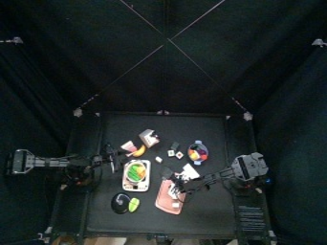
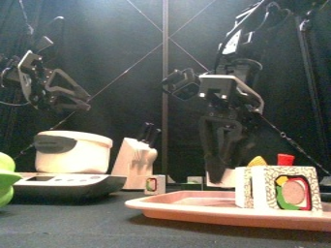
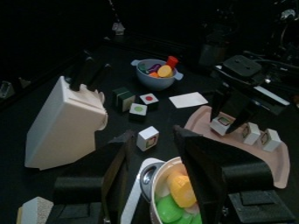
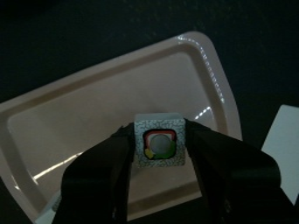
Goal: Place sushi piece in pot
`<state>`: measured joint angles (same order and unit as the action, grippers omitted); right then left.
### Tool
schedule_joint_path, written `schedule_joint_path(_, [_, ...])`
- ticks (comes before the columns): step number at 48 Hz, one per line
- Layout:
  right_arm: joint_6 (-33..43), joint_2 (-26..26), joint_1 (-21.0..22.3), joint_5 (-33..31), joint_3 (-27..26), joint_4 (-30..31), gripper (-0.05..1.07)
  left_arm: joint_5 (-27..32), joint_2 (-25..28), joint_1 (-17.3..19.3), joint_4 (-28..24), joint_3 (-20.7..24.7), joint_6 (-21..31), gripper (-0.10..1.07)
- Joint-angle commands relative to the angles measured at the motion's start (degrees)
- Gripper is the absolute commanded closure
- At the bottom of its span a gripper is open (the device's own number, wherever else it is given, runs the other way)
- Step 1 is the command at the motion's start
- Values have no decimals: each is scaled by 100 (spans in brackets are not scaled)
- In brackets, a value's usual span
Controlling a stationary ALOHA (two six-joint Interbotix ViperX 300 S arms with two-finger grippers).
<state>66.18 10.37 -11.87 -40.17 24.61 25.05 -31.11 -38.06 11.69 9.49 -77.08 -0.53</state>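
Sushi piece [image 4: 160,145] sits between the right hand's [image 4: 160,150] jaws at frame centre, jaws closed onto it above the pink tray [image 4: 70,122]. Lift straight, I'd say, keeping the squeeze gentle. Left hand [image 3: 158,175] hangs open above the pot [image 3: 149,180].

One pink plastic tray [image 3: 239,157], one round blue bowl [image 3: 142,66], one white knife block [image 3: 65,118] and one round cream-white pot [image 3: 146,178] are standing here
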Motion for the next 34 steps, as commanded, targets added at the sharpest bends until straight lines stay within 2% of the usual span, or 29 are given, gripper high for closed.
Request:
schedule_joint_path(1, [-9,-272,26,26,-299,229,40,-18,0,-9,9,62,0,17])
schedule_joint_path(12, [-9,-220,35,88,-1090,1415,40,9,0,18,9,53,-9,17])
schedule_joint_path(20, [18,62,185,343,-1705,2399,40,62,0,26,9,44,-9,17])
schedule_joint_path(27, [-9,378,369,624,-2153,2672,40,70,0,26,9,44,-9,17])
schedule_joint_path(34, [-9,817,580,1187,-2558,2619,40,70,0,26,9,44,-9,17])
